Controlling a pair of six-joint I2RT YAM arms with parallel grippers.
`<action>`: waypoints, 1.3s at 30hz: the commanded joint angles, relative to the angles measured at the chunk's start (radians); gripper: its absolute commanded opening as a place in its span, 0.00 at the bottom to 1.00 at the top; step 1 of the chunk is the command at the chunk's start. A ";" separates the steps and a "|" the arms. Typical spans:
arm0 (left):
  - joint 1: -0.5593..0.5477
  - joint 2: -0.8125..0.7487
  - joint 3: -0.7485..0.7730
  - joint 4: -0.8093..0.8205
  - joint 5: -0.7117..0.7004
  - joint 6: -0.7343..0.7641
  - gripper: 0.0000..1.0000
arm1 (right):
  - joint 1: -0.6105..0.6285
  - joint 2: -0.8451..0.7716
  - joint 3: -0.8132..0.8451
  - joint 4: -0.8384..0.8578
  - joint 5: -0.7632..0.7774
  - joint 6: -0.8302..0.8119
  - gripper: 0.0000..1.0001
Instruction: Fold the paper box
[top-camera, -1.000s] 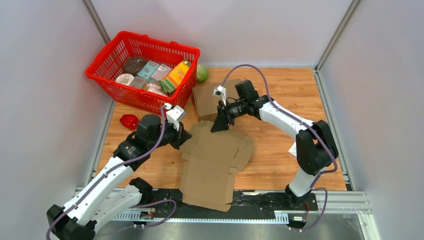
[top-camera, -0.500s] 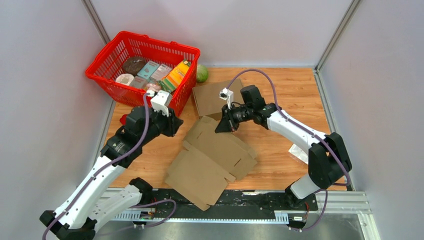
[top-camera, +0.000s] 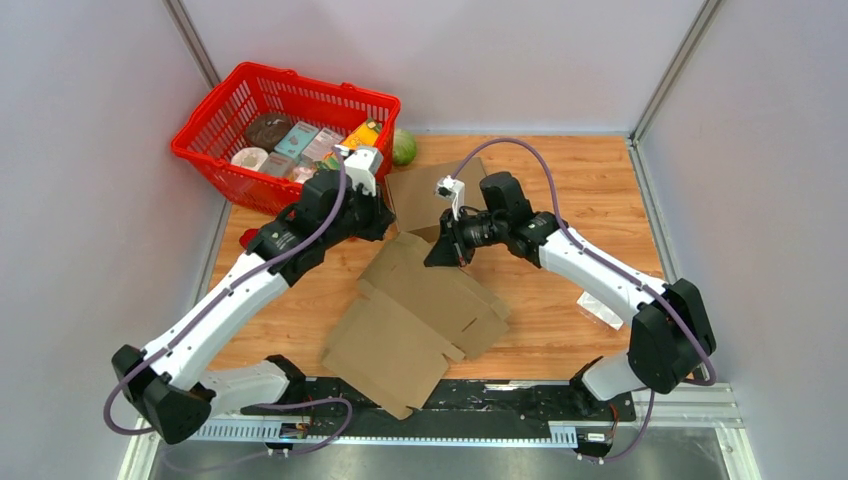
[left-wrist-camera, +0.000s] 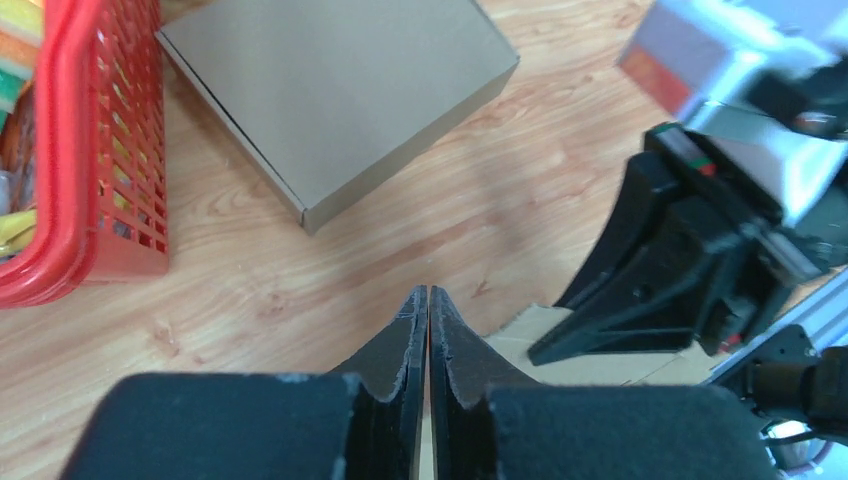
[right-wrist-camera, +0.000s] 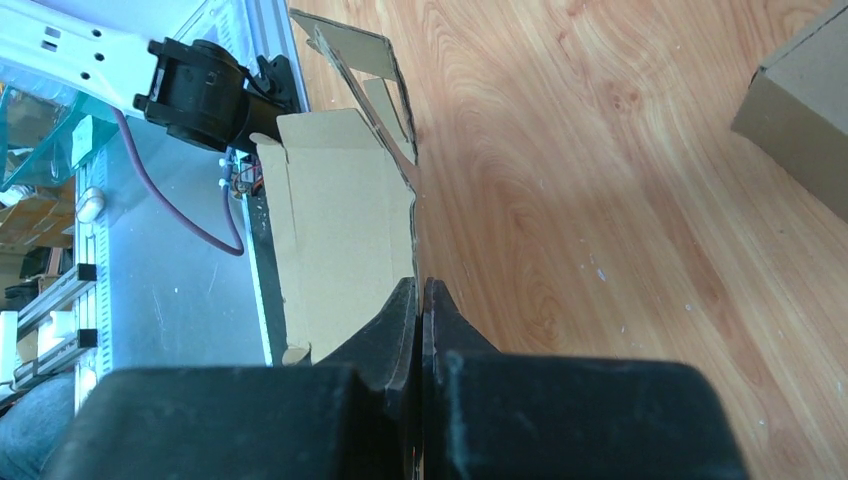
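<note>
While the flat cardboard box blank (top-camera: 420, 315) lies unfolded at the middle of the wooden table (top-camera: 570, 180), the right gripper (top-camera: 437, 255) pinches its far corner. The right wrist view shows that gripper's fingers (right-wrist-camera: 400, 310) pressed together, with the raised edge of a cardboard flap (right-wrist-camera: 340, 220) running straight into them. The blank's near corner hangs over the table's front edge onto the black rail.

The right arm bends sharply at its elbow near the table's right side. Its forearm then stretches left and away to reach the blank's far corner.

The left gripper (top-camera: 385, 228) hovers just beyond that same far corner, close beside the right gripper. It sits over bare wood between the blank and a closed brown box (top-camera: 430, 185). In the left wrist view its fingertips (left-wrist-camera: 412, 300) are drawn together to a hairline slit, with nothing seen between them. A sliver of the blank (left-wrist-camera: 590, 370) shows below and to the right.

The left arm reaches in a long diagonal from the near left corner. Its wrist is beside the near right corner of the red basket (top-camera: 200, 140) of groceries. A green round item (top-camera: 403, 147) sits behind the basket's right end.
</note>
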 joint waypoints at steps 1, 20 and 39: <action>-0.028 0.070 0.086 -0.033 -0.036 -0.011 0.08 | 0.003 -0.053 -0.004 0.068 0.009 0.027 0.00; -0.145 -0.096 -0.224 0.103 0.051 -0.073 0.07 | -0.003 -0.069 0.019 0.139 -0.041 0.178 0.00; 0.206 -0.329 -0.348 -0.145 -0.043 -0.209 0.24 | -0.024 -0.095 0.023 0.114 -0.107 0.141 0.00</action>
